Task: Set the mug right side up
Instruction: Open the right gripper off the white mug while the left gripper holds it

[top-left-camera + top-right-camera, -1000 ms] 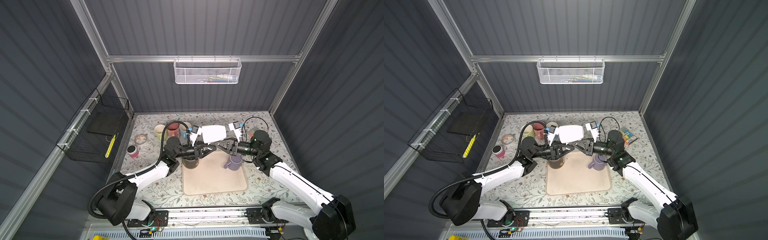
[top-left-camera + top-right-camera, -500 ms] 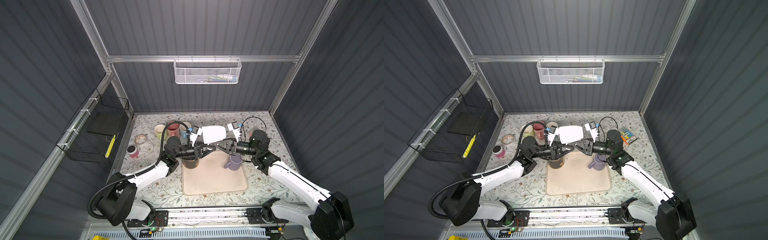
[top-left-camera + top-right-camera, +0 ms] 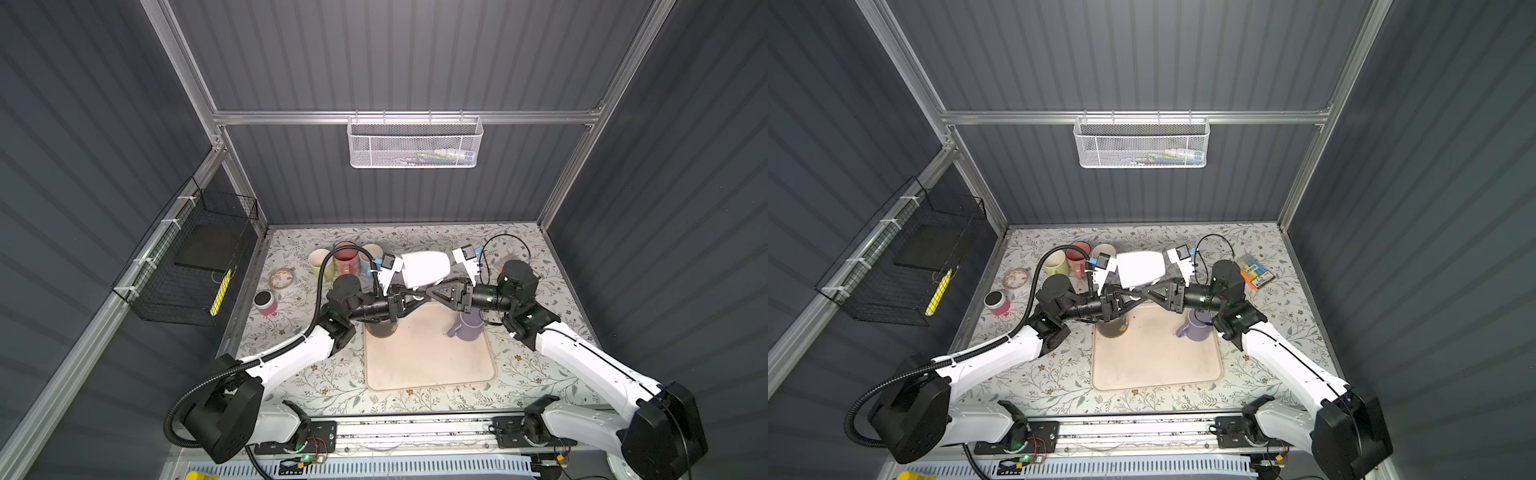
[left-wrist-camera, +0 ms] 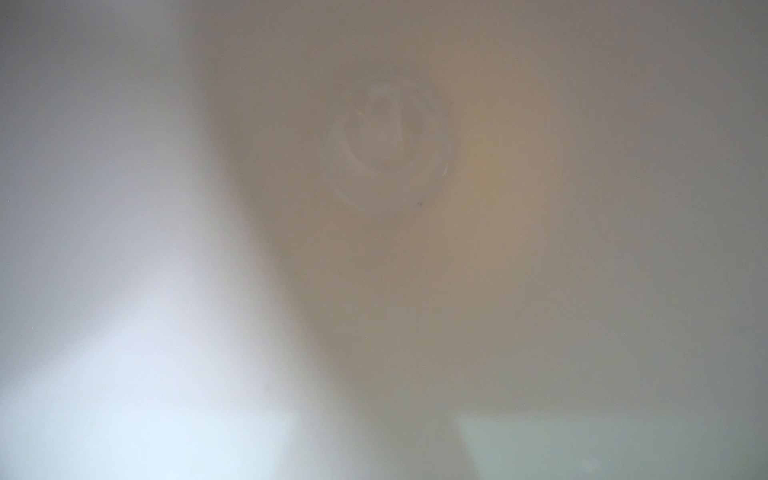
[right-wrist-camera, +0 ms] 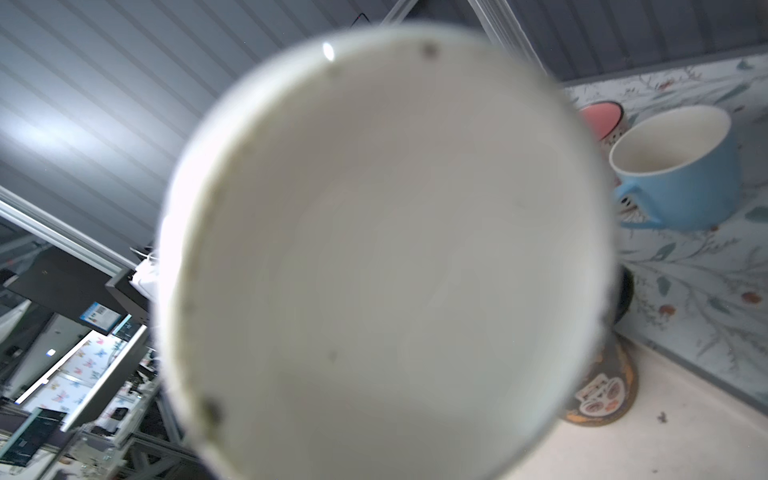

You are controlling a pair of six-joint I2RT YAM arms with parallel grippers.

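A white mug (image 3: 426, 268) (image 3: 1140, 268) hangs on its side in the air above the back edge of the beige mat (image 3: 428, 365). Its mouth faces the left arm and its base faces the right arm. My left gripper (image 3: 417, 294) (image 3: 1133, 296) reaches in under the mug and is shut on its underside. My right gripper (image 3: 431, 292) (image 3: 1145, 295) meets it tip to tip from the other side, and how its jaws stand is hidden. The left wrist view is filled by the mug's blurred inside (image 4: 386, 145). The right wrist view is filled by its round base (image 5: 374, 249).
On the mat stand a brown mug (image 3: 380, 328) (image 5: 598, 390) under the left gripper and a purple mug (image 3: 469, 328) under the right one. Behind stand a blue mug (image 5: 681, 174), a pink mug (image 3: 345, 257) and a pale green mug (image 3: 320, 259). At the left is a pink can (image 3: 266, 302).
The mug stays in the air at nearly the same spot. Both grippers have barely moved.
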